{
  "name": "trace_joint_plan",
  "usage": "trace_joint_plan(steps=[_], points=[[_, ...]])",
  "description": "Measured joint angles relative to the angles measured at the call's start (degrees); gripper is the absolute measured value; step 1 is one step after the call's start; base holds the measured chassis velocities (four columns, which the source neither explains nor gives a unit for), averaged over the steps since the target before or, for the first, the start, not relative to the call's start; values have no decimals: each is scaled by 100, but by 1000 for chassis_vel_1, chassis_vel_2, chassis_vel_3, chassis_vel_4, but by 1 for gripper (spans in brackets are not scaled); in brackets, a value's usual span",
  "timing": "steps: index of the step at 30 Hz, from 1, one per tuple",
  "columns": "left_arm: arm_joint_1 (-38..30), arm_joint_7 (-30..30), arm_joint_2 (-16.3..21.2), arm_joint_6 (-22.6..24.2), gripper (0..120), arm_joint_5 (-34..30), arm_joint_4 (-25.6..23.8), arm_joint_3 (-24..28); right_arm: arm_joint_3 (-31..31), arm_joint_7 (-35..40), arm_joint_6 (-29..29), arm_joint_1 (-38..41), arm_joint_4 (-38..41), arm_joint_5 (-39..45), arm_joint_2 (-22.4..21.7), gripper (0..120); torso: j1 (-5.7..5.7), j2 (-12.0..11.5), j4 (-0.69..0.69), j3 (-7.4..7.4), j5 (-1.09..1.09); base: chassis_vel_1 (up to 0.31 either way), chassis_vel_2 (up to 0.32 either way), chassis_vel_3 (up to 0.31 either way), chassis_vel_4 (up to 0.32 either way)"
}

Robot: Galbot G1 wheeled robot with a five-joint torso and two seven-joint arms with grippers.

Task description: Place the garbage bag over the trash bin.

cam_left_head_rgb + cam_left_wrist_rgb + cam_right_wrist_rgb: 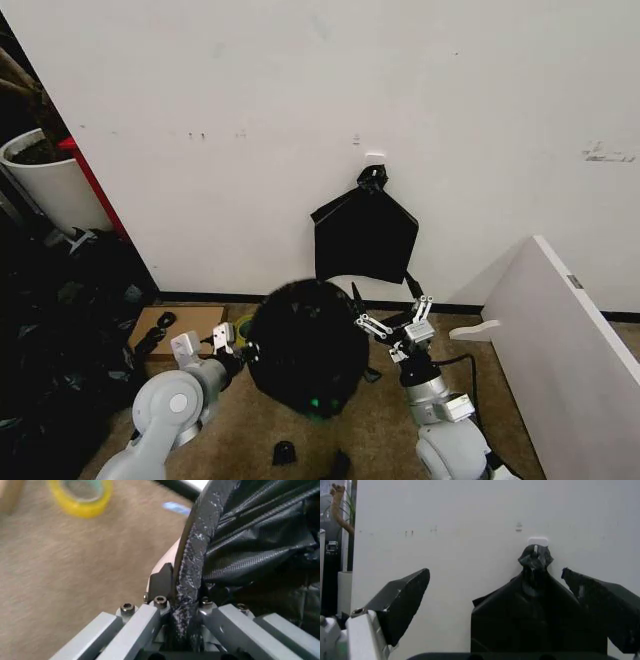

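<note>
Pinching the garbage bag (192,573) at the trash bin (167,560) rim, the left gripper (177,609) sat clamped on the floor-standing bin's left, the right gripper (392,325) spread empty opposite.

— Any readable text, labels or numbers?
— None legible. Small grey label on the white board (575,282), possibly printed, too small to read. Faint marks on the wall (608,154), not readable as letters.
</note>
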Motion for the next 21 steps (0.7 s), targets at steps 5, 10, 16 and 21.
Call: trace_joint_plan(steps=[5,10,16,21], points=[[-3,-364,-116,-13,0,-19,68,42,-44,11,-24,19,-58,5,-4,98,0,0,-1,0,0,0,0,0,0],[-20,-589,-227,-42,0,-169,178,56,-133,27,-69,80,-129,1,7,98,0,0,0,0,1,0,0,0,0],[-27,-616,-341,-69,8,-169,324,101,-231,36,-134,124,-138,-10,31,99,0,0,-1,0,1,0,0,0,0],[-27,-536,-455,-86,28,25,417,137,-253,36,-145,99,-121,-15,36,99,0,0,0,0,0,0,0,0,0]])
